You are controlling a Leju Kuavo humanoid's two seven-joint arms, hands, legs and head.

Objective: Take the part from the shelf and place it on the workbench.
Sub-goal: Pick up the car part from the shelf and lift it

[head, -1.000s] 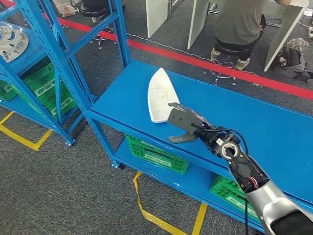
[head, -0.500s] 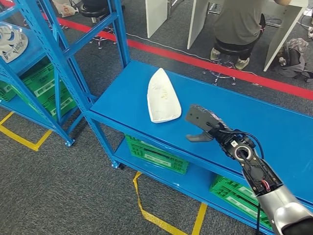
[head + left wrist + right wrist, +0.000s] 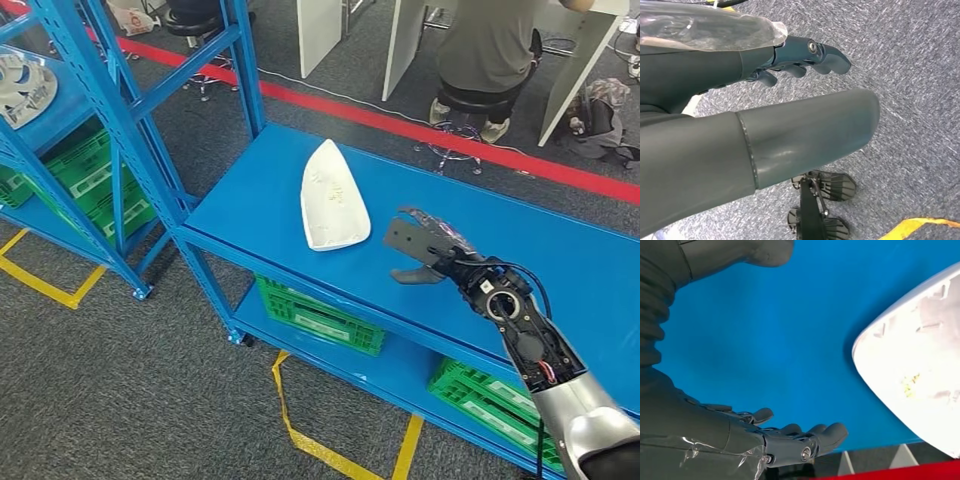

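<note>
The white shell-shaped part point(image 3: 330, 198) lies flat on the blue workbench point(image 3: 264, 200), near its front left end; its wide end fills one side of the right wrist view point(image 3: 915, 370). My right hand point(image 3: 420, 250) hovers over the bench a short way to the right of the part, fingers spread, holding nothing, clear of the part. The right wrist view has that hand point(image 3: 791, 437) above bare blue surface. My left hand point(image 3: 783, 100) hangs over grey carpet with fingers apart and nothing in it.
A blue shelf rack point(image 3: 113, 110) stands at the left with green crates point(image 3: 98, 180) on its low level. More green crates point(image 3: 321, 318) sit under the bench. A seated person point(image 3: 490, 50) is beyond a red floor line point(image 3: 377, 118). Yellow tape point(image 3: 302, 430) marks the carpet.
My right hand has drawn back to the right, away from the part, which stays lying on the bench where it was let go.
</note>
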